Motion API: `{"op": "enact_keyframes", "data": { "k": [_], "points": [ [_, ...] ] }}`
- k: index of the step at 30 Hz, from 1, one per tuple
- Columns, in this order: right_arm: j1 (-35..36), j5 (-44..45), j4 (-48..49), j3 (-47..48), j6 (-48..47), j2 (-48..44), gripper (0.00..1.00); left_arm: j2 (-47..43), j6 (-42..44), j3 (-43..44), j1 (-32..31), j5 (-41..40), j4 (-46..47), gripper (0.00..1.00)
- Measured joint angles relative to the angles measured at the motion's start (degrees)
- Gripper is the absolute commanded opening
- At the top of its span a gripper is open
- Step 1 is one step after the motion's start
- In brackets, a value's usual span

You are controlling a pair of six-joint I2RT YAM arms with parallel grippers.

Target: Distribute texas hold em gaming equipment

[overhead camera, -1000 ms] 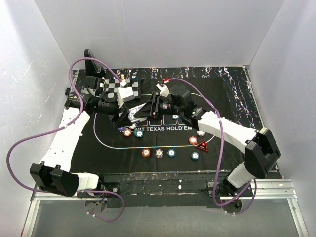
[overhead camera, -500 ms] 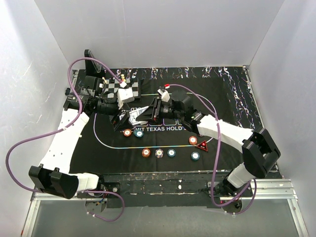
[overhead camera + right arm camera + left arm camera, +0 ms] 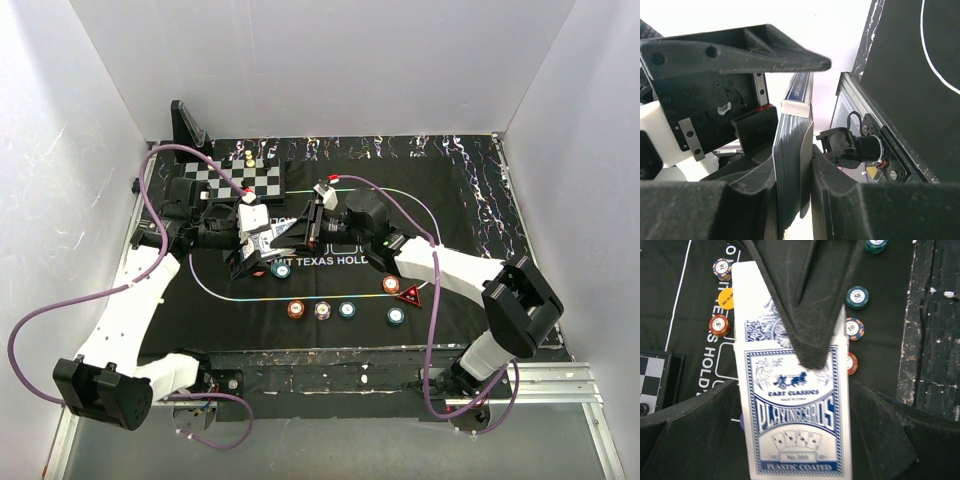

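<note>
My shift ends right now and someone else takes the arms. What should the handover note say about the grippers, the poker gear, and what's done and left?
Right gripper: shut on the card deck, which sticks partly out of its box, held above the poker mat.
Left gripper: open, a finger on either side of the box, not gripping it.
Gear: three chips sit in a row on the mat's near side, with an orange chip and the red triangular marker to their right.
Done: chips appear laid out on the mat.
Left: no loose card shows anywhere, so the deck probably has to come all the way out and be dealt.
</note>
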Motion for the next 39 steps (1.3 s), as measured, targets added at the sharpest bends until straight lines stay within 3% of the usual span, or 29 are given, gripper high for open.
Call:
{"op": "enact_keyframes", "data": {
  "k": [7,16,25,28,35,39],
  "points": [
    [0.85,-0.48,1.14,0.00,0.59,0.85,0.22,0.83,0.22,-1.11,0.00,-0.04,3.17,0.96],
    [0.87,-0.50,1.38,0.00,0.72,0.85,0.22,5.25,7.32,4.55,-0.09,2.21,-6.60,0.72],
    [0.96,-1.22,1.29,0.00,0.57,0.85,0.22,6.32,9.35,6.58,-0.09,2.16,-11.26,0.72],
    [0.96,-1.33,1.25,0.00,0.52,0.85,0.22,6.32,8.96,6.58,-0.09,2.10,-11.32,0.61],
    [1.07,-1.29,0.81,0.00,0.33,0.85,0.24,8.35,9.86,8.33,-0.09,2.05,-14.19,0.24],
    [1.09,-1.20,0.17,0.00,0.31,0.85,0.51,10.08,10.99,9.60,-0.09,2.12,-16.00,0.14]
  ]
}}
